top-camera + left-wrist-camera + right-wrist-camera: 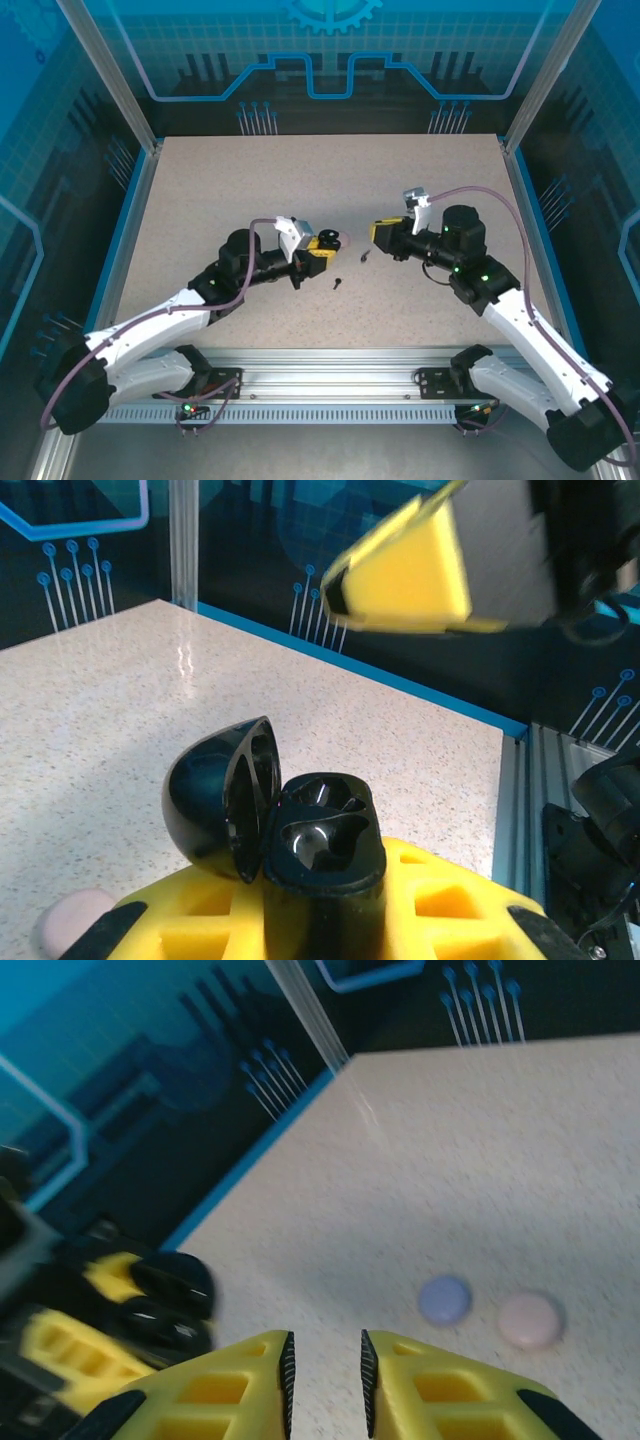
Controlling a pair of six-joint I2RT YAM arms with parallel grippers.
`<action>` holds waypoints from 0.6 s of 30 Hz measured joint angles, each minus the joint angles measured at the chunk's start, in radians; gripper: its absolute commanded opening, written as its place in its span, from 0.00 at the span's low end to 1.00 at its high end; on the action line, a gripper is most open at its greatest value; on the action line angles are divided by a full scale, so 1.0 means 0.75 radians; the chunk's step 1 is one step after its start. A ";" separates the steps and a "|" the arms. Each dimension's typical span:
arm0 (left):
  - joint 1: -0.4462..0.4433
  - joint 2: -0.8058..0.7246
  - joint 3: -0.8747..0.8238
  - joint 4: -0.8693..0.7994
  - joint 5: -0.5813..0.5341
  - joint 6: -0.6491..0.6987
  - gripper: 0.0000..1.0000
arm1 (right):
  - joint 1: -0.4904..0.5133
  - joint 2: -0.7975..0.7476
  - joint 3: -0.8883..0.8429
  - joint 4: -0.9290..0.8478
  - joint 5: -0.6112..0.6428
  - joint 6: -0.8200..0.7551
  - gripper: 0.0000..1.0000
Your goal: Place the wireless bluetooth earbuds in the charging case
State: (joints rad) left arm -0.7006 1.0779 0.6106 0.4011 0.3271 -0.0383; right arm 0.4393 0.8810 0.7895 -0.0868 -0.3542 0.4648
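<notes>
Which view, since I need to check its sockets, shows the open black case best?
Left wrist: the black case is close, sharp, lid open, both sockets visible. Top external shows a tiny dark speck; right wrist shows a blurred side.

Three round cases: one black case with its lid open, one lavender case and one pink case. On the worktop lie two tiny dark specks, probably earbuds, though too small to be sure.

Our top view from above and behind, whole table, our wrist views low, close, facing each other, sharing the black case.
</notes>
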 measured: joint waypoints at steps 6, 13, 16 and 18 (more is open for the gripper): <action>-0.018 0.049 0.001 0.041 0.007 -0.017 0.01 | 0.000 0.001 0.070 -0.016 -0.017 -0.008 0.27; -0.018 0.011 0.003 0.025 -0.032 -0.008 0.01 | 0.000 0.125 0.120 -0.244 0.092 -0.054 0.28; -0.018 -0.018 0.003 0.005 -0.053 0.005 0.02 | 0.000 0.174 0.120 -0.325 0.131 -0.071 0.33; -0.018 -0.034 0.003 -0.009 -0.067 0.018 0.02 | 0.000 0.196 0.120 -0.367 0.157 -0.087 0.38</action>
State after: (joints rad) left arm -0.7139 1.0527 0.6125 0.3943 0.2768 -0.0246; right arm 0.4393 1.0283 0.8791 -0.3622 -0.2363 0.3996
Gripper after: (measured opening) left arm 0.217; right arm 0.342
